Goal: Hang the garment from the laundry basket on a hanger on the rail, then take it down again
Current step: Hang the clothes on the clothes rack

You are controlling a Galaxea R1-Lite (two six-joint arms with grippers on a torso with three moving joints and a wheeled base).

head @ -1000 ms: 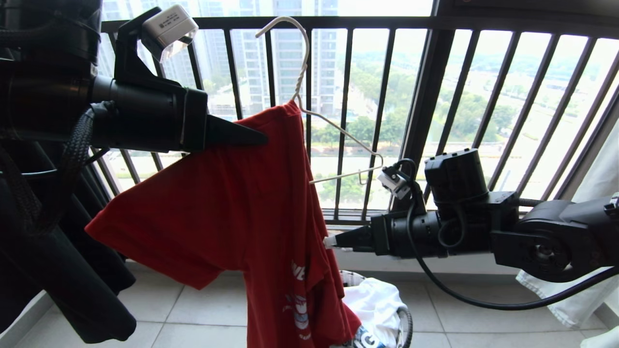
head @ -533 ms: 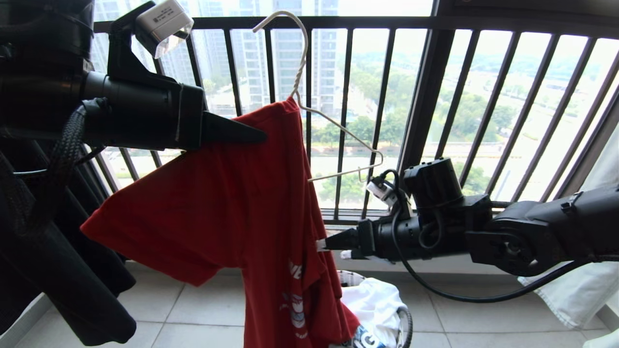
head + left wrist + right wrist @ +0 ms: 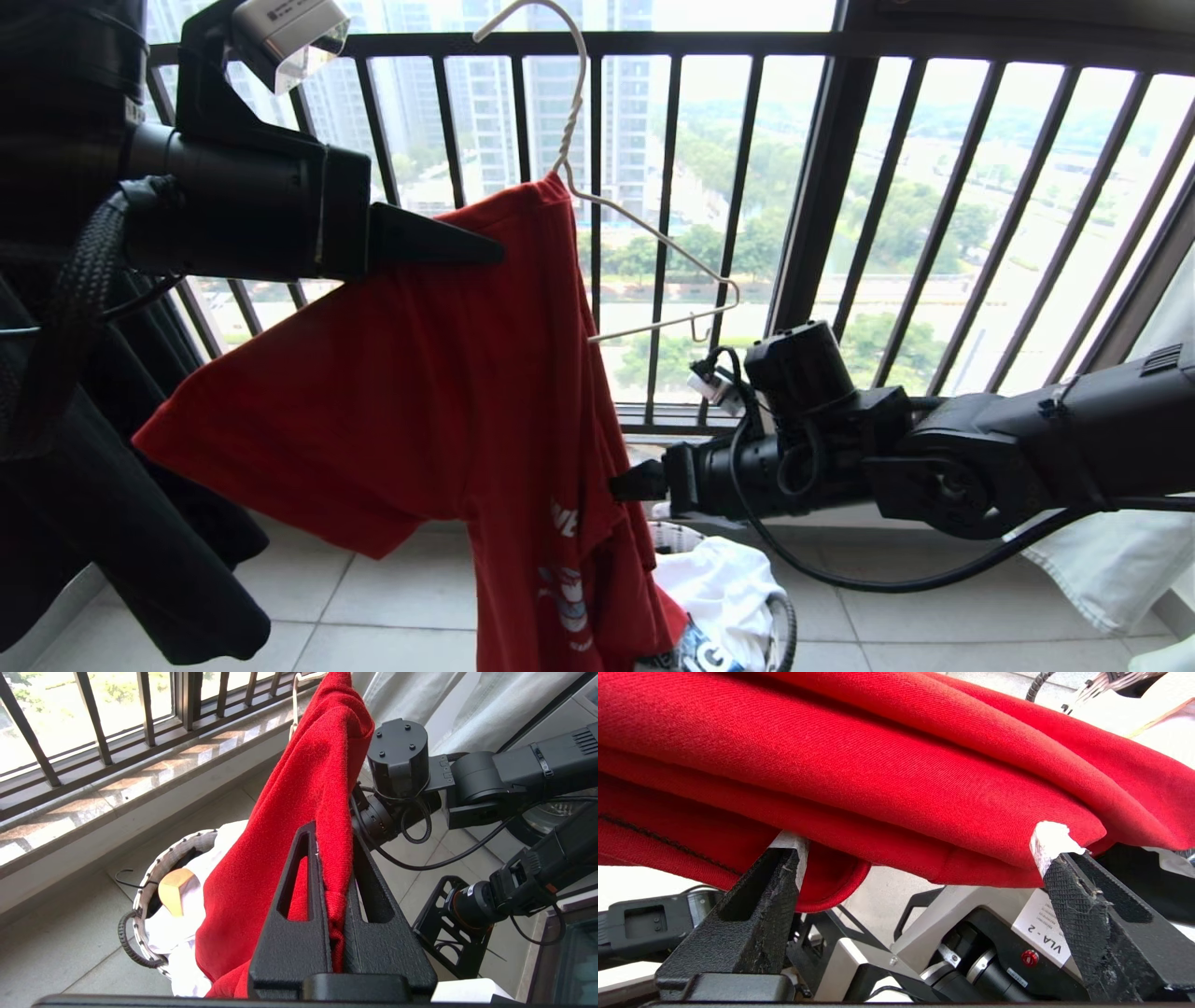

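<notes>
The red garment (image 3: 420,392) hangs over the left half of the white wire hanger (image 3: 653,233), whose right half is bare. My left gripper (image 3: 499,252) is shut on the garment's shoulder, high at the left; cloth is pinched between its jaws (image 3: 331,833). My right gripper (image 3: 627,485) is open at the garment's right edge, lower down. A fold of the red cloth (image 3: 878,765) lies across its spread fingertips (image 3: 1050,840). The laundry basket (image 3: 782,623) stands on the floor below, holding a white garment (image 3: 173,938). The rail is out of view.
A dark barred window railing (image 3: 822,187) runs behind the hanger. A black garment (image 3: 140,560) hangs at the left and white cloth (image 3: 1102,569) at the right. A light wooden piece (image 3: 175,896) lies in the basket. The floor is tiled.
My right gripper has opened wide and shifted left and lower along the garment's edge. The left gripper, hanger and garment have risen slightly.
</notes>
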